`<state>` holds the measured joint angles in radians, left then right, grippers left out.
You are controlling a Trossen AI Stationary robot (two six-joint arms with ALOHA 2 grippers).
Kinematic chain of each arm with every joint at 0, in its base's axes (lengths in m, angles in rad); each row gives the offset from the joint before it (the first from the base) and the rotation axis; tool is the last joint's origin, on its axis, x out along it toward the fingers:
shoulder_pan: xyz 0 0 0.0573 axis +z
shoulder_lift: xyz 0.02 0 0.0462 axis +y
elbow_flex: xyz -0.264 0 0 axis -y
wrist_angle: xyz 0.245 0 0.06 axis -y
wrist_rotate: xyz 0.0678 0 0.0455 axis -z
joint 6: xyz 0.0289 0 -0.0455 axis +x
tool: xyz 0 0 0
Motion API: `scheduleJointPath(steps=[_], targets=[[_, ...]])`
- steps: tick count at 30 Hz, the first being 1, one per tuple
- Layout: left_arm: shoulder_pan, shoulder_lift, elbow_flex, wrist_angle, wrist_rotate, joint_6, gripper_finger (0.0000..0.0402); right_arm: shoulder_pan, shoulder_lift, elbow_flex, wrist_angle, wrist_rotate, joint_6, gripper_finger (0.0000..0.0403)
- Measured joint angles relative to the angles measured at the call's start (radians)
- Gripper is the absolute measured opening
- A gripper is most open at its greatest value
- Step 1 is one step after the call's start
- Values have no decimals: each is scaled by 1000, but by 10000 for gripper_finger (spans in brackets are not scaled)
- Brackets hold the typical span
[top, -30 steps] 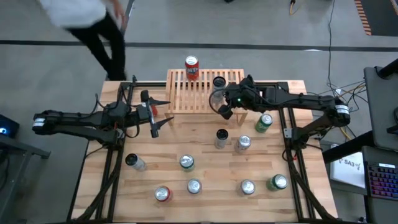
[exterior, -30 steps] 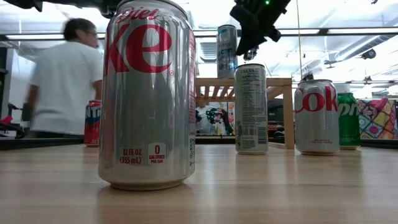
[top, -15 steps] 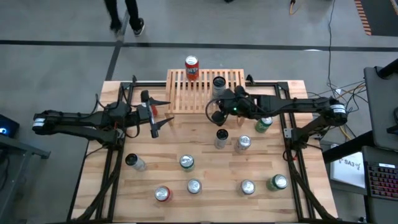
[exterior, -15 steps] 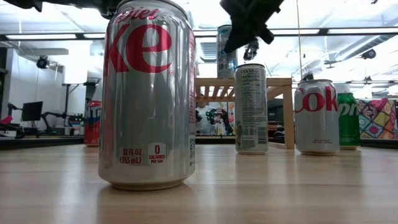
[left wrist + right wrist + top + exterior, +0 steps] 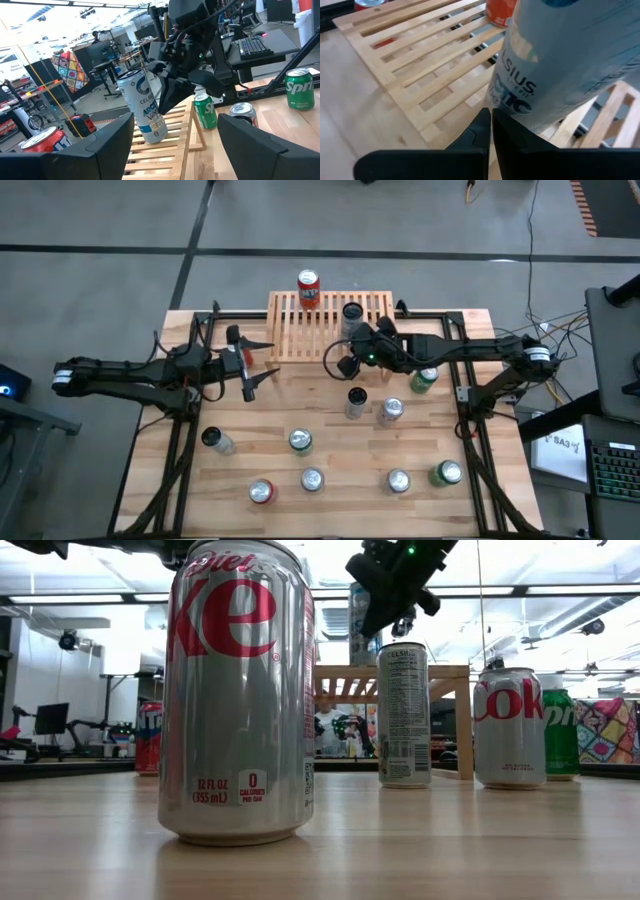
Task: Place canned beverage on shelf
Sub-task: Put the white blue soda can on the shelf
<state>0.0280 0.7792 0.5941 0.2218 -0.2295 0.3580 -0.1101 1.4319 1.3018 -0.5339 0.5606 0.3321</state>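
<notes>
The light-wood table [image 5: 250, 430] fills the work space, and loose cans stand scattered over its nearer half, apart from each other, likely so each can be taken singly. From table height a Diet Coke can [image 5: 238, 690] looms closest. Further in, a slim silver can [image 5: 356, 401], a shorter silver one [image 5: 389, 410] and a green can [image 5: 424, 377] stand upright in front of the rack, waiting their turn. Level with these, over the table's left side, the left gripper [image 5: 262, 368] hangs with its fingers spread and nothing between them; this arm looks parked out of the way. The right gripper [image 5: 488, 117] is over the front edge of the shelf [image 5: 290, 330], its fingers pressed together and empty, just beside the tall Celsius can [image 5: 351, 313]. That can stands on the slats by its own base near the shelf's front right; nothing grips it, so I judge it is already set down. At the shelf's far edge a red can [image 5: 308, 287] stands upright, set well back, which leaves the front slats free for more cans.
</notes>
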Motion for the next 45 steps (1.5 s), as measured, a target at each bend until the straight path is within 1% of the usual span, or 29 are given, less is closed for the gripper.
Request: scheduleJointPath(steps=[2,18,23,27,36,45], targets=[[0,0,0,0,0,0,272,-2,0,0,0,16,-5,9],[0,0,0,2,0,0,272,-71,0,0,0,19,-19,9],[0,0,0,1,0,0,272,-70,0,0,0,14,-16,9],[0,0,0,-1,0,0,272,-53,3,0,2,-18,14,9],[0,0,-1,3,0,0,272,-39,59,0,147,-13,-45,9],[0,-1,-1,-1,0,0,272,-80,69,-1,150,-8,-65,9]])
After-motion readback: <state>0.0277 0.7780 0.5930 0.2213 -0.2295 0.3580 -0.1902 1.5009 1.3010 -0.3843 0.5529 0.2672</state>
